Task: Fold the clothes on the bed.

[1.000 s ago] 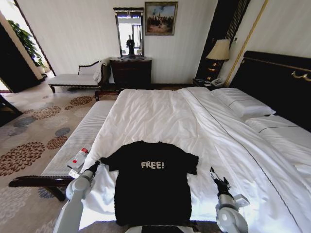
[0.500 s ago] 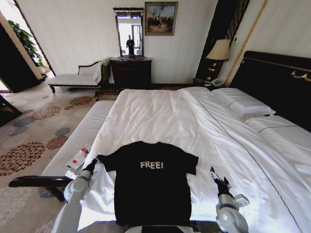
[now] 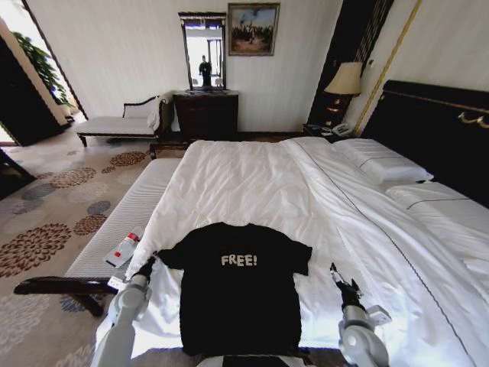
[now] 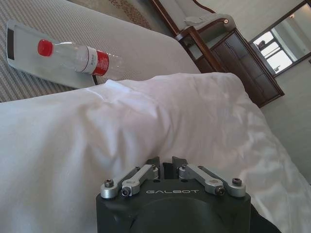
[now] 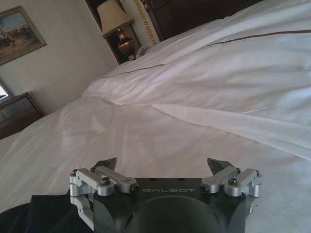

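The clothes, a black T-shirt with white "FREE!" on the chest, lie spread flat at the near end of the bed. My left gripper sits at the tip of the shirt's left sleeve. In the left wrist view its fingers are drawn together over the white duvet, and they are starting to open. My right gripper rests on the duvet a little to the right of the shirt's body. It stands open with nothing between its fingers, and black cloth shows beside it.
A water bottle lies on a white card on the padded bench along the bed's left side; it also shows as the bottle. Pillows and the dark headboard are far right. The dresser stands beyond.
My left gripper drew the left sleeve outward to the left, then came back right; the sleeve tip lies about where it began. The right arm has not moved.
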{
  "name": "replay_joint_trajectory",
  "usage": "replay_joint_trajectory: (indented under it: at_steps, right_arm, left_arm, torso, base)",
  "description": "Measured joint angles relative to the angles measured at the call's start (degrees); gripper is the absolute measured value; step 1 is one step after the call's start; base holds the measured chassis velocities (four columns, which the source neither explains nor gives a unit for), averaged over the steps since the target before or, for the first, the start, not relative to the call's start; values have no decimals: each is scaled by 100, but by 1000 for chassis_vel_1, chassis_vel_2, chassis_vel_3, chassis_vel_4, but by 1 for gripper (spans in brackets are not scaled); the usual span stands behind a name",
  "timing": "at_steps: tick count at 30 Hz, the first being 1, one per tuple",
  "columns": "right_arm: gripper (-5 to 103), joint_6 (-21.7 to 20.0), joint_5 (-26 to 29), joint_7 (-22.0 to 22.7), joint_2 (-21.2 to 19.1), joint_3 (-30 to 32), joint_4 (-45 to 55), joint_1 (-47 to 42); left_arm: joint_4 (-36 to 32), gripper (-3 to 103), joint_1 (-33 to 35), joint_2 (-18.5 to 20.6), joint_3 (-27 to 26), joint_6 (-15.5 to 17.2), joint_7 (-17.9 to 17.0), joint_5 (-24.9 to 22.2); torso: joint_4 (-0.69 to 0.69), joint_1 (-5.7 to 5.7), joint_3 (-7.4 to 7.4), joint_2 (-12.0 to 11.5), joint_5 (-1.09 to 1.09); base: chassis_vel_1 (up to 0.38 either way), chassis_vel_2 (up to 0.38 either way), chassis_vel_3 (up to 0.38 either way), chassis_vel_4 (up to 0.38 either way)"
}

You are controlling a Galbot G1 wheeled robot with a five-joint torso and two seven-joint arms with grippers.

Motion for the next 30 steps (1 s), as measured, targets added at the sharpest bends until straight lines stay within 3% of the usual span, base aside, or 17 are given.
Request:
replay_joint_trajectory:
  at_steps: [2, 4, 7, 9, 10, 12, 16, 17, 22, 26, 28, 30]
  right_arm:
    - [100, -1, -1, 1, 3, -1, 0, 0]
    - [100, -3, -2, 7, 12, -2, 3, 0]
    - [100, -4, -3, 8, 20, 3, 4, -5]
    - [100, -4, -3, 10, 29, 7, -5, -4]
    - [100, -4, -4, 10, 33, 7, -5, 1]
    - [100, -6, -4, 12, 38, 2, -5, 7]
    - [100, -18, -10, 41, 40, -41, 15, 26]
    - [100, -18, -10, 41, 40, -41, 15, 26]
    - [100, -21, -41, 49, 53, -59, 1, 4]
    - [100, -21, -63, 49, 71, -63, -5, -20]
    - [100, -21, -65, 50, 73, -62, -6, -24]
    - [100, -21, -65, 50, 71, -61, -6, -25]
  left_arm:
    - [-93, 18, 52, 1, -12, -1, -16, -41]
    - [-779, 34, 462, 55, -40, -2, -49, -224]
    - [-1330, 40, 853, 109, 15, -5, -24, -247]
    - [-1632, 51, 1272, 90, 187, 8, -37, -190]
    - [-1664, 57, 1378, 60, 260, 14, -46, -150]
    - [-1654, 57, 1485, 7, 354, 16, -61, -77]
    - [-1381, 78, 1616, -224, 584, 7, -91, 24]
    - [-1381, 78, 1616, -224, 584, 7, -91, 24]
    - [-1140, 98, 1354, -318, 555, 29, -149, -489]
    - [-1133, 100, 1210, -373, 522, 85, -212, -682]
    - [-1140, 91, 1152, -399, 512, 98, -243, -696]
    - [-1143, 91, 1127, -407, 509, 101, -258, -697]
  torso:
    - [-1, 0, 0, 0, 0]
    - [1, 0, 0, 0, 1]
    - [1, 0, -1, 1, 4]
    - [1, -1, -1, 1, 1]
    - [1, 0, -1, 1, 2]
    - [1, -1, -1, 1, 2]
    - [1, 0, 0, 1, 1]
    - [1, 0, 0, 1, 1]
    - [0, 0, 0, 1, 1]
    - [0, 0, 0, 0, 1]
    - [0, 0, 0, 1, 1]
    - [0, 0, 0, 1, 1]
  base:
    - [0, 0, 0, 0]
    - [0, 0, 0, 0]
    - [0, 0, 0, 0]
    - [0, 0, 0, 0]
    - [0, 0, 0, 0]
    - [0, 0, 0, 0]
    - [0, 0, 0, 0]
    - [0, 0, 0, 0]
    - [0, 0, 0, 0]
    - [0, 0, 0, 0]
    - [0, 0, 0, 0]
    - [0, 0, 0, 0]
